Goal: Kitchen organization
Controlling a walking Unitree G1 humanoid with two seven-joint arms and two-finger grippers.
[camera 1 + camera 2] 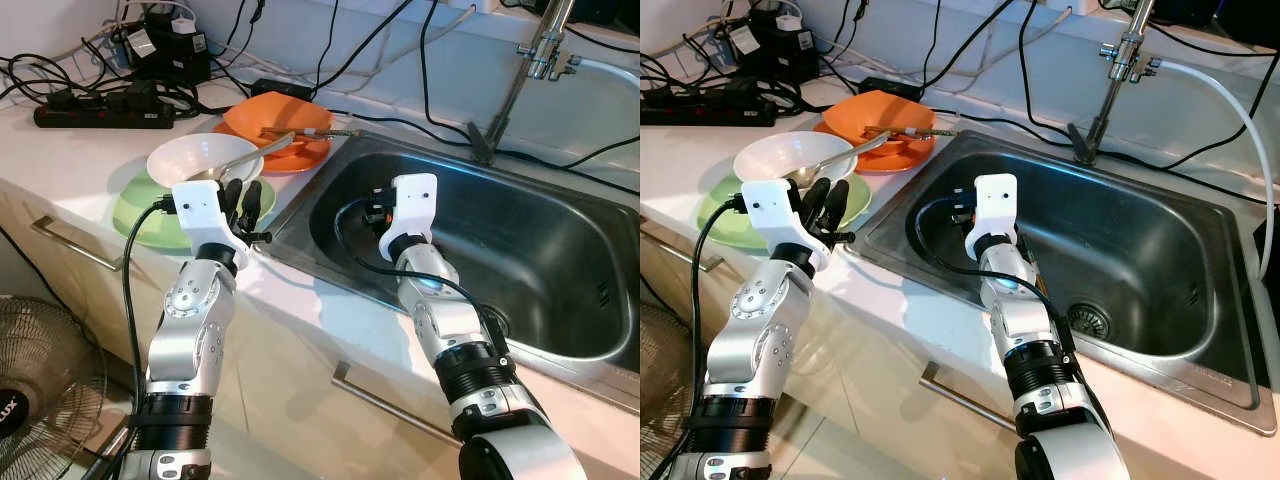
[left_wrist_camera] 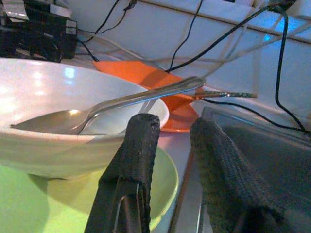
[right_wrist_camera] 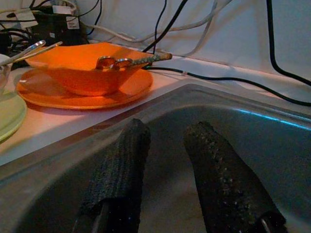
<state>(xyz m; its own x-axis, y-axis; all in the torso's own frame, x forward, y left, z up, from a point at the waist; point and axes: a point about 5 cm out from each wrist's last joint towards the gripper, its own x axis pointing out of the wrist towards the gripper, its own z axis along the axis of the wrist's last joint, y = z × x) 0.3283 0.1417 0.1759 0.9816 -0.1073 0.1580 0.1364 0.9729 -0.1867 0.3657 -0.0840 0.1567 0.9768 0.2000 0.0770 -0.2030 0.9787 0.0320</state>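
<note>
My left end effector (image 1: 243, 197) parted beside the white bowl (image 1: 195, 158) with spoon (image 2: 112, 104) on the green plate (image 1: 140, 212), my right end effector (image 3: 167, 170) parted above the sink (image 1: 560, 250), orange bowl (image 1: 278, 117) on the tabletop (image 1: 70, 160).

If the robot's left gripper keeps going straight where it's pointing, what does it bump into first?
Probably the white bowl with the spoon, sitting on the green plate just ahead of the left gripper; the exact line is uncertain.
</note>
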